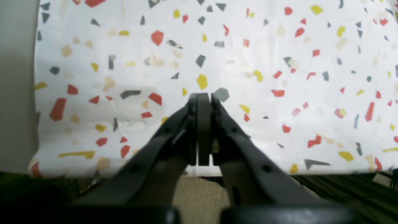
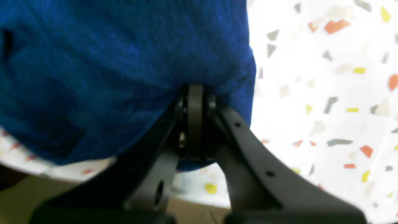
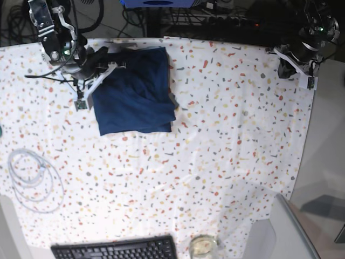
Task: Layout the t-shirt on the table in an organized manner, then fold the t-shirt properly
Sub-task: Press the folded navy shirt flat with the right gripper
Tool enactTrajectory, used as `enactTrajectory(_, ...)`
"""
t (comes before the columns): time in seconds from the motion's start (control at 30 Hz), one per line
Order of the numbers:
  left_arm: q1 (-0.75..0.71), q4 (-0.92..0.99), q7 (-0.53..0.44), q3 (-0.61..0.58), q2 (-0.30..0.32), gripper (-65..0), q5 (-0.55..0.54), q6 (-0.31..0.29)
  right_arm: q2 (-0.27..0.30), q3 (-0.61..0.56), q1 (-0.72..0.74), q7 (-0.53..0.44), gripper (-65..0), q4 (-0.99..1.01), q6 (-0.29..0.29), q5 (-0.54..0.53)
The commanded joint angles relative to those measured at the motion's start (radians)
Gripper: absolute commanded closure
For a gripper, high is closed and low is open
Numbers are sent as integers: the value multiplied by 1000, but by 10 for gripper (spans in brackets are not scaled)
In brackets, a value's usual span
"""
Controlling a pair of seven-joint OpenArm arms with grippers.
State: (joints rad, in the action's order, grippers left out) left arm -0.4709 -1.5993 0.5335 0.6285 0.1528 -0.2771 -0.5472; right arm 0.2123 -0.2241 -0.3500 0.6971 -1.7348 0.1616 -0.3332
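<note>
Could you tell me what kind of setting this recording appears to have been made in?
Most likely a robotics lab workbench rather than a home: two arms mounted at the far edge of a cloth-covered table, a computer keyboard and a coiled white cable at its near side, and tangled cables behind it.

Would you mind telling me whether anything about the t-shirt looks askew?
Yes: the t-shirt lies folded but slightly crooked on the table, with a small flap sticking out at its right edge. The right gripper pinches its edge.
</note>
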Motion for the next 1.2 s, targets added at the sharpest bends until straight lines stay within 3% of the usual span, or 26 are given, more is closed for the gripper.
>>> enactTrajectory(0.0, -1, -17, -17, 6, 11, 0, -14, 2, 3, 5, -16, -18, -14, -66, -7, -4)
enactTrajectory(0.23, 2, -19, -17, -48, 12, 0, -14, 2, -1, -5, -45, -18, -14, -146, -7, -4)
enactTrajectory(0.4, 2, -19, -17, -112, 11, 0, -14, 5, -4, -116, 79, 11, -12, -146, -4, -4)
enactTrajectory(0.53, 14, -16, -17, -118, 9, 0, -14, 6, -67, -186, 203, 100, -12, -101, -3, -2)
enactTrajectory(0.67, 11, -19, -17, -111, 11, 0, -14, 6, -110, -185, 315, 100, -12, 75, -3, -2)
enactTrajectory(0.93, -4, -13, -22, -109, 14, 0, -7, 6, -107, -130, 431, 12, -12, 348, -3, -2)
enactTrajectory(1.17, 5, -13, -19, -109, 14, 0, -6, 6, -107, -120, 400, 19, -12, 204, -3, -4)
